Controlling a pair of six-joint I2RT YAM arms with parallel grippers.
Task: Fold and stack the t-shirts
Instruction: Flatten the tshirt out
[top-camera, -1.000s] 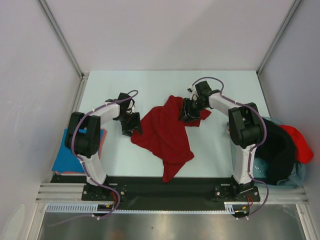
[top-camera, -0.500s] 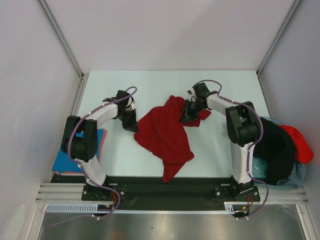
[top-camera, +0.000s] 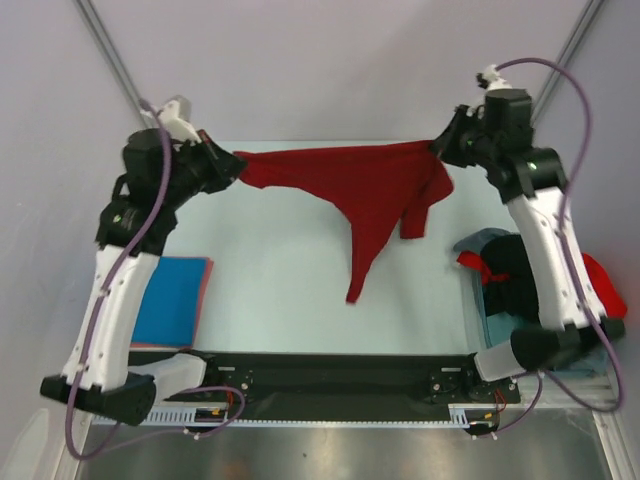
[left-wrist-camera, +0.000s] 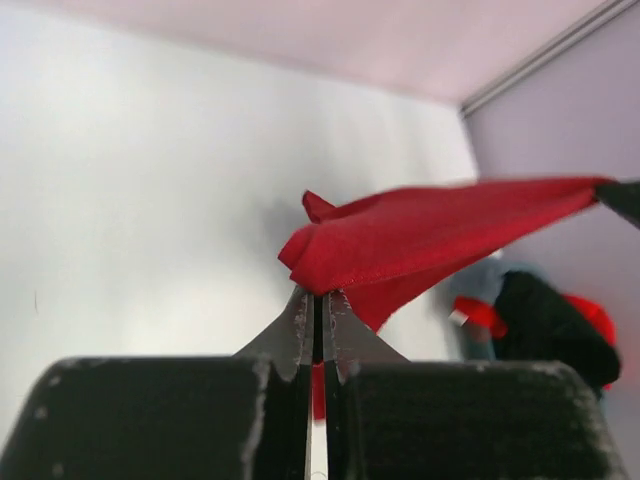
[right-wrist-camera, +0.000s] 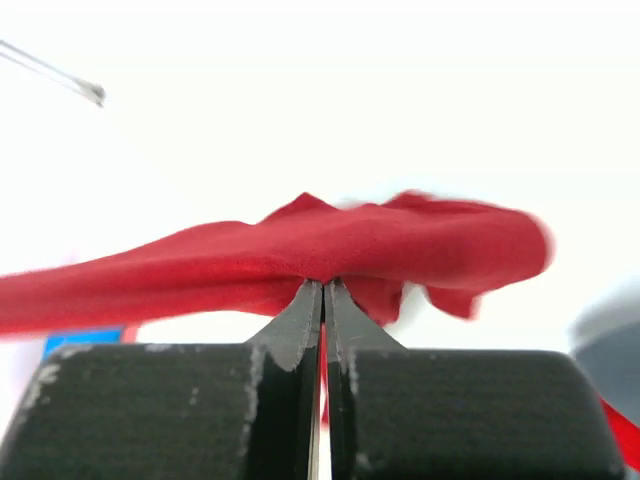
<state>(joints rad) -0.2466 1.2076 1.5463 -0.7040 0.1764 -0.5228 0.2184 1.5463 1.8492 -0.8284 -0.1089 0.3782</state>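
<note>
A dark red t-shirt (top-camera: 340, 178) hangs stretched in the air above the pale table (top-camera: 270, 290). My left gripper (top-camera: 236, 166) is shut on its left end and my right gripper (top-camera: 441, 150) is shut on its right end. A long fold of the cloth droops from the middle toward the table, and a sleeve hangs near the right end. In the left wrist view the gripper (left-wrist-camera: 318, 294) pinches a bunched corner of the red t-shirt (left-wrist-camera: 420, 232). The right wrist view shows that gripper (right-wrist-camera: 323, 284) clamped on the red t-shirt's (right-wrist-camera: 350, 240) edge.
A folded bright blue t-shirt (top-camera: 165, 300) lies at the table's left edge, with a reddish edge showing along its right side. At the right edge sits a loose pile: black cloth (top-camera: 515, 270), brighter red cloth (top-camera: 602, 282) and pale grey-blue cloth (top-camera: 492, 322). Grey walls enclose the table.
Both grippers have shut on the dark red t-shirt, then risen and spread apart. The shirt has come off the table and is now stretched between them.
</note>
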